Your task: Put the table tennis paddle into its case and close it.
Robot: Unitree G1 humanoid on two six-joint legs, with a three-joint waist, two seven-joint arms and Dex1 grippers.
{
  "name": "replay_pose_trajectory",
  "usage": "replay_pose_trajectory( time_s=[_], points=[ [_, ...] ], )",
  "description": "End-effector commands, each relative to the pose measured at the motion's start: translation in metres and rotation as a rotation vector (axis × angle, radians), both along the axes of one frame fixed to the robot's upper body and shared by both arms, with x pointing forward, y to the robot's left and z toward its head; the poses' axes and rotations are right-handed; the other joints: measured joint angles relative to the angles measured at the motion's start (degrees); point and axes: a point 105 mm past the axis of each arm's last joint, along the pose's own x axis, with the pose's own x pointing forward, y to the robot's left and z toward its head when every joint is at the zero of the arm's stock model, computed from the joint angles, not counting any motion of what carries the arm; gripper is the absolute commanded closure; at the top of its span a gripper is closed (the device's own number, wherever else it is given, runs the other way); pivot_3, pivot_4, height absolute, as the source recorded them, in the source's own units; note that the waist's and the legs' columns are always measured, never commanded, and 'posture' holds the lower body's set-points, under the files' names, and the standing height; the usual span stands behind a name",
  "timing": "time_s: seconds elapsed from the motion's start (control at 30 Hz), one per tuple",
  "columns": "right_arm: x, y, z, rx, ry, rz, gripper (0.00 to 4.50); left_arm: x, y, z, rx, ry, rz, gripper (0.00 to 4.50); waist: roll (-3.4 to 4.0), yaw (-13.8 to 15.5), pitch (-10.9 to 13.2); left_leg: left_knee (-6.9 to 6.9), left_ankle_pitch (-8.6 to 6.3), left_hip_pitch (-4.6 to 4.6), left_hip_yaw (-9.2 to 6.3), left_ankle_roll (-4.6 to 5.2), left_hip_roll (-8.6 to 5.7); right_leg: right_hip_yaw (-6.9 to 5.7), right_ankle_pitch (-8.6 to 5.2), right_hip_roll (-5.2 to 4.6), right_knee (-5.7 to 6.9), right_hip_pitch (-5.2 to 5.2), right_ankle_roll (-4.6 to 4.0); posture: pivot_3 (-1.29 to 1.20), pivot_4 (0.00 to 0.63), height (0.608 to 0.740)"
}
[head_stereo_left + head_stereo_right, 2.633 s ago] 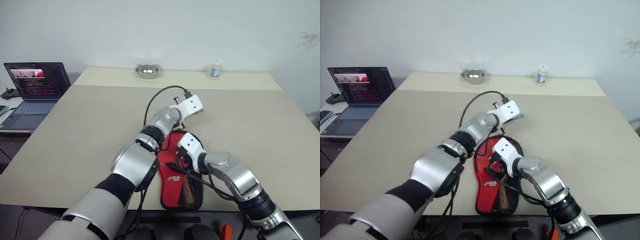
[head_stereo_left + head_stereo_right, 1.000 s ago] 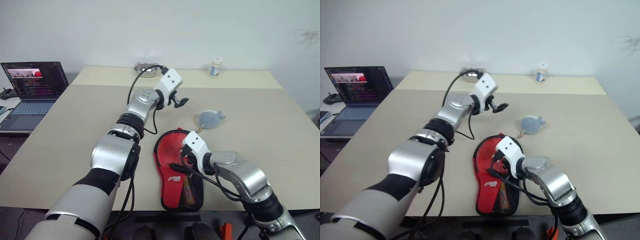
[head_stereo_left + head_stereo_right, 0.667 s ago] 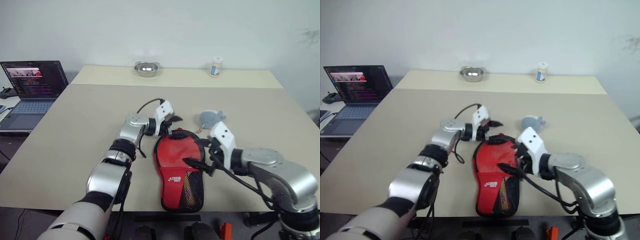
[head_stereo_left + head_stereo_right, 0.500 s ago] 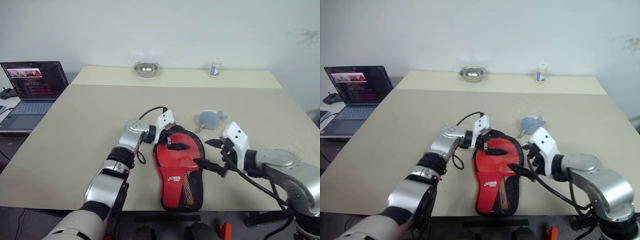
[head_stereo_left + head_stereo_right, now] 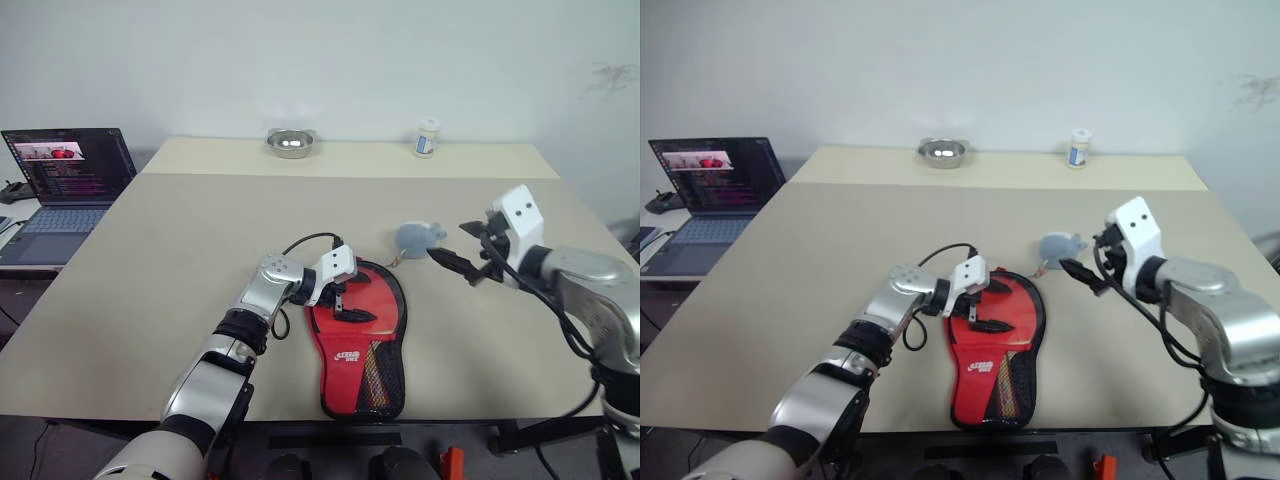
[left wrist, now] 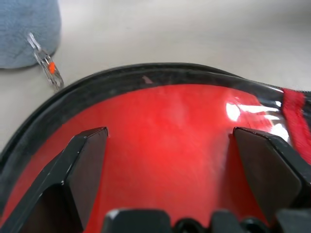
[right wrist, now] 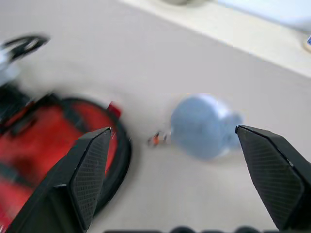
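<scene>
The case point(image 5: 358, 335) is laid flat, red side up, at six o'clock on the worktop point(image 5: 200, 240). The left tool point(image 5: 345, 300) is held spread over its rounded end, likely to pin it. The right tool point(image 5: 458, 262), released and empty, is raised at three o'clock.

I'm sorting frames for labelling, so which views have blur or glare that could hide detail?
Right wrist view: the case and the grey-blue pouch are smeared by motion blur. Left wrist view: the case's red face shows a white glare patch near the rim, and the pouch corner is soft. Left eye view: evenly lit, with the metal bowl and small bottle clear.
</scene>
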Motion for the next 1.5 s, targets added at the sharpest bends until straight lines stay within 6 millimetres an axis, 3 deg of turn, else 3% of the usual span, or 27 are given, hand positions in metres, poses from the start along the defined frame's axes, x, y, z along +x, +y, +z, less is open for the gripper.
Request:
replay_pose_trajectory(
  time_s=[0.03,0.23,0.37,0.57,0.67,0.77,0.83,1.0,1.13,1.3,1.5],
  points=[
    [0.030,0.005,0.008,0.029,-0.061,-0.030,0.00,-0.005,0.002,-0.024,0.075,0.033,0.006,0.03,0.02,0.0,0.0,0.00,0.00,0.03,0.02,0.01,0.00,0.01,0.00,0.00,0.00,0.02,0.00,0.00,0.150,0.740],
    [0.078,0.013,0.002,0.072,-0.069,-0.075,0.00,-0.006,0.000,-0.024,0.063,0.037,0.011,0.03,0.03,-0.1,0.0,0.00,-0.01,0.05,0.07,0.03,0.00,0.04,0.01,0.00,0.00,0.04,-0.01,0.00,0.150,0.740],
    [0.101,0.016,-0.020,0.020,-0.027,-0.100,0.00,-0.006,0.001,-0.025,0.068,0.031,0.020,0.03,0.04,0.0,0.0,0.00,-0.01,0.05,0.09,0.04,0.00,0.05,0.09,-0.01,0.00,0.05,-0.15,0.00,0.150,0.740],
    [0.112,0.015,-0.053,-0.042,0.057,-0.139,0.00,-0.006,0.003,-0.027,0.072,0.026,0.034,0.03,0.05,-0.1,0.0,-0.01,-0.01,0.05,0.13,0.05,0.00,0.09,0.16,-0.04,0.00,0.04,-0.27,0.00,0.150,0.740],
    [0.113,0.015,-0.059,-0.041,0.077,-0.145,0.00,-0.006,0.005,-0.029,0.077,0.030,0.041,0.03,0.07,-0.2,0.0,0.00,-0.01,0.07,0.14,0.04,0.01,0.11,0.17,-0.08,0.02,0.04,-0.28,0.00,0.150,0.740],
    [0.114,0.013,-0.056,-0.035,0.073,-0.157,0.56,-0.007,0.007,-0.034,0.082,0.043,0.046,0.00,0.10,-0.2,-0.1,0.00,-0.01,0.11,0.15,0.04,0.04,0.12,0.17,-0.08,0.05,0.05,-0.28,0.00,0.150,0.740],
    [0.114,0.011,-0.055,-0.036,0.072,-0.168,1.19,-0.007,0.006,-0.036,0.082,0.050,0.047,0.00,0.10,-0.2,-0.1,0.00,-0.01,0.11,0.14,0.04,0.05,0.12,0.17,-0.08,0.05,0.05,-0.28,0.00,0.150,0.740],
    [0.110,0.005,-0.058,-0.042,0.084,-0.181,2.73,-0.012,0.004,-0.048,0.070,0.101,0.049,0.00,0.17,-0.1,-0.1,0.00,-0.01,0.14,0.14,0.04,0.02,0.12,0.16,-0.09,0.05,0.10,-0.27,0.00,0.150,0.740],
    [0.103,-0.006,-0.059,-0.069,0.083,-0.204,3.58,-0.015,0.005,-0.056,0.069,0.148,0.059,0.00,0.26,0.2,-0.3,0.01,-0.01,0.15,0.10,0.05,-0.04,0.07,0.14,-0.11,0.01,0.17,-0.23,0.00,0.150,0.740],
    [0.079,-0.029,-0.058,-0.123,0.084,-0.247,3.86,-0.018,0.002,-0.063,0.073,0.182,0.065,0.00,0.39,1.5,-0.3,0.01,-0.04,0.12,0.01,0.09,-0.08,-0.03,0.06,-0.14,-0.11,0.24,-0.08,0.00,0.150,0.740],
    [0.023,-0.046,-0.058,-0.256,0.123,-0.202,3.86,-0.018,0.002,-0.071,0.085,0.206,0.085,0.00,0.63,2.3,-0.5,0.01,-0.10,0.07,-0.03,0.18,-0.10,-0.09,0.01,-0.15,-0.27,0.29,0.02,0.00,0.150,0.740]
  ],
)
